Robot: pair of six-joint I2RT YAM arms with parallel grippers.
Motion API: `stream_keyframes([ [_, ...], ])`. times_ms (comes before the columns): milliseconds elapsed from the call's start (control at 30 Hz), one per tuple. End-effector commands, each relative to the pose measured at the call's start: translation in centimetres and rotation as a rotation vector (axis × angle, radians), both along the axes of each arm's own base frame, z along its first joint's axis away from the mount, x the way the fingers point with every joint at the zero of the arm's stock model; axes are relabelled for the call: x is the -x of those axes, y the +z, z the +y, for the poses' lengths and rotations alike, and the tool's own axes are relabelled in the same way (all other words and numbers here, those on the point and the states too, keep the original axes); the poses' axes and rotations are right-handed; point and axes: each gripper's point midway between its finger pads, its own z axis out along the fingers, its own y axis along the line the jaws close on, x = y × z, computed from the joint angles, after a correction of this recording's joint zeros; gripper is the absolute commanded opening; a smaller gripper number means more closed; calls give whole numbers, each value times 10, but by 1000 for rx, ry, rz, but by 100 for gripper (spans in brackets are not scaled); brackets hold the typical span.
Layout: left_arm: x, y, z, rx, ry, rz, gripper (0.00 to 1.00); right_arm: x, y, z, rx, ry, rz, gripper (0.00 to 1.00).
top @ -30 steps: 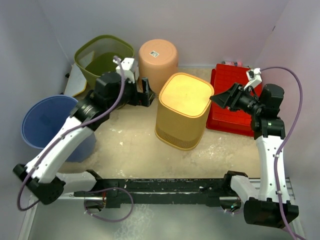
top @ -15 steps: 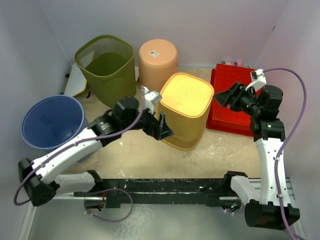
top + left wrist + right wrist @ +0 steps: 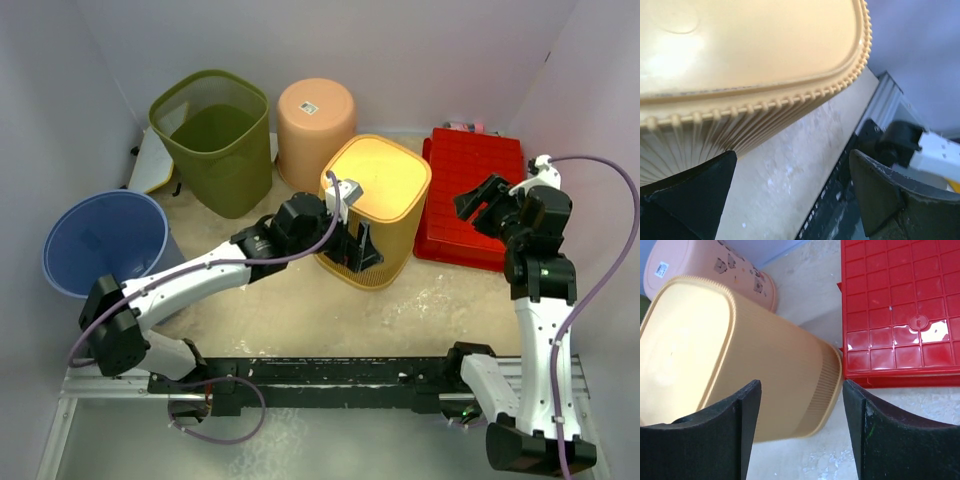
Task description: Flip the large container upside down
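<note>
The large container [image 3: 375,200] is a yellow ribbed bin standing mid-table with its closed flat face up and its rim on the table. My left gripper [image 3: 358,250] is open at the bin's near wall, high by the closed face. In the left wrist view the yellow container [image 3: 750,50] fills the upper left, and the left gripper [image 3: 790,192] has only table between its fingers. My right gripper [image 3: 487,203] hangs open over the red crate, apart from the bin. In the right wrist view the container [image 3: 730,355] lies ahead of the right gripper [image 3: 801,435], which holds nothing.
A red crate [image 3: 470,170] lies upside down at the right. An olive bin [image 3: 210,135] and a peach round bin [image 3: 316,115] stand at the back, and a blue bucket [image 3: 100,245] at the left. A black rail [image 3: 330,380] runs along the near edge. Walls enclose three sides.
My left arm swung from beside the olive bin across to the yellow container's near wall. My right gripper drew back to the right and opened wider. The container shifted slightly toward the back right.
</note>
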Motion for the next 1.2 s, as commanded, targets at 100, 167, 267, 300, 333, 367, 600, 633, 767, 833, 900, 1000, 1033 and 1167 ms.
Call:
stream_keyframes([
  [100, -103, 34, -8, 168, 146, -76, 92, 5, 16, 11, 33, 87, -81, 69],
  [167, -118, 30, -14, 146, 163, -100, 92, 5, 18, 18, 36, 128, -102, 69],
  [267, -139, 25, -23, 122, 182, -115, 92, 9, 17, 29, 33, 206, -110, 69],
  [300, -146, 23, -26, 120, 189, -114, 92, 9, 16, 32, 34, 223, -112, 70],
  [333, -152, 24, -28, 123, 192, -118, 92, 11, 15, 34, 34, 236, -111, 70],
  [367, -159, 22, -30, 123, 204, -119, 91, 11, 15, 35, 37, 245, -111, 70],
  [600, -197, 23, -39, 122, 282, -143, 92, 13, 4, 37, 39, 263, -94, 70],
  [633, -202, 24, -40, 118, 294, -146, 92, 13, 1, 37, 36, 266, -88, 70],
  [767, -213, 33, -42, 113, 322, -158, 92, 11, -21, 40, 10, 273, -46, 71],
  [833, -215, 42, -43, 121, 325, -168, 92, 9, -33, 43, -18, 282, -21, 71],
  [900, -214, 57, -39, 128, 332, -184, 92, 8, -54, 49, -70, 300, 19, 71],
  [1000, -207, 74, -31, 124, 337, -202, 92, 3, -72, 61, -159, 333, 36, 71],
  [1033, -204, 79, -28, 127, 337, -205, 92, 0, -77, 65, -185, 341, 33, 71],
  [1167, -186, 110, -14, 154, 332, -215, 92, -18, -88, 87, -241, 352, 9, 71],
])
